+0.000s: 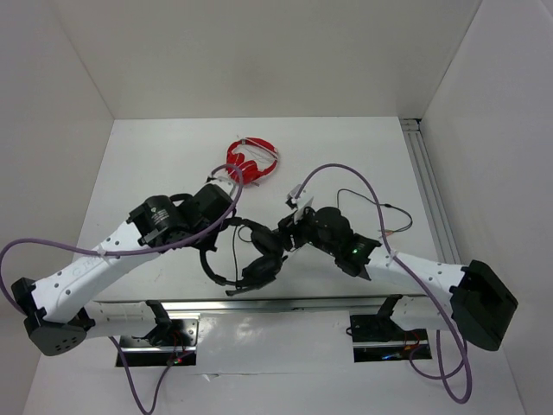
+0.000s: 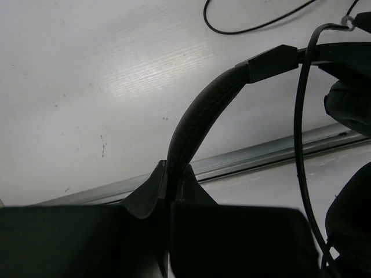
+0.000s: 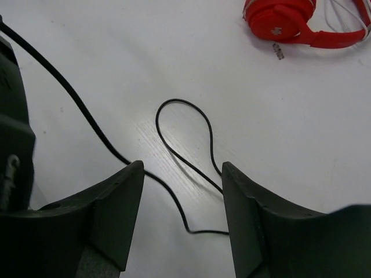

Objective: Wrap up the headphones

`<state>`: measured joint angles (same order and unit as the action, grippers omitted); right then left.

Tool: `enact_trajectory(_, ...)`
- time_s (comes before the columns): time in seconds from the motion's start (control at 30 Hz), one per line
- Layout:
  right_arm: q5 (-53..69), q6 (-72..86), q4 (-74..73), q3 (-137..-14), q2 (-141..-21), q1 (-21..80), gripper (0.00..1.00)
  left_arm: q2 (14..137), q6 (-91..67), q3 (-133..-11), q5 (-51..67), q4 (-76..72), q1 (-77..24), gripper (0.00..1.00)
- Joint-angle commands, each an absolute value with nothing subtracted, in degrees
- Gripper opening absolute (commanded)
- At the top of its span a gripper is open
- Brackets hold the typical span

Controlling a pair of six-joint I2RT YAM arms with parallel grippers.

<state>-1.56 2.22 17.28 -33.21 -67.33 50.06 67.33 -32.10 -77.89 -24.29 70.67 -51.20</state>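
While both arms meet over the near middle of the white table [image 1: 155, 164], the lot reads as follows.

Item 1: the headphones [image 1: 252, 258]. Black, over-ear. They hang toward 6 o'clock above the tabletop, just beyond the metal rail [image 1: 285, 303] that runs along the near edge.
- Headband [image 2: 200, 113]: thin and padded. In the left wrist view it arches up from 6 o'clock toward 1 o'clock.
- Earcup [image 2: 351, 107]: dark and padded, at 3 o'clock in the same view.
- Cable [image 3: 210, 134]: long, thin and black. Overhead, it trails slack from the headset toward 3 o'clock. In the right wrist view one narrow loop lies flat on the table, with its closed end at 12 o'clock.

Item 2: left gripper [image 2: 168, 182]. It reaches the headset from 10 o'clock. Its fingers are pressed together on the headband, pinching the lower end of the arch.

Item 3: right gripper [image 3: 181, 174]. It comes in from 3 o'clock, just beside the headset. Its fingers are spread, with nothing clamped between them. The cable loop lies on the table below the gap. Whether it touches either finger cannot be told.

Item 4: red headphones [image 1: 252, 160]. Smaller, with a white lead. They sit at 12 o'clock on the table, well apart from the black pair, and appear at 1 o'clock in the right wrist view.
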Motion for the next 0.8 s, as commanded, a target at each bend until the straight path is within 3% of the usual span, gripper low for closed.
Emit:
enact_trajectory(0.0,13.33,5.53,24.26,-32.17,-63.54,43.97,0.64,67.32,-36.29,-83.14,-26.98,72.15,-51.42,0.00)
enact_trajectory(0.5,19.96,8.96,34.27,-28.57,-73.21,42.71,0.69,68.91,-36.91,-91.84,-20.93,71.63,-50.80,0.00)
enact_trajectory(0.63,18.19,11.24,43.14,-25.41,-77.42,42.71,0.56,67.77,-39.11,-94.48,-20.21,71.02,-50.80,0.00)
enact_trajectory(0.77,22.32,14.85,51.75,-23.91,-83.57,41.22,0.53,66.27,-40.16,-98.77,-19.07,71.02,-49.66,0.00)
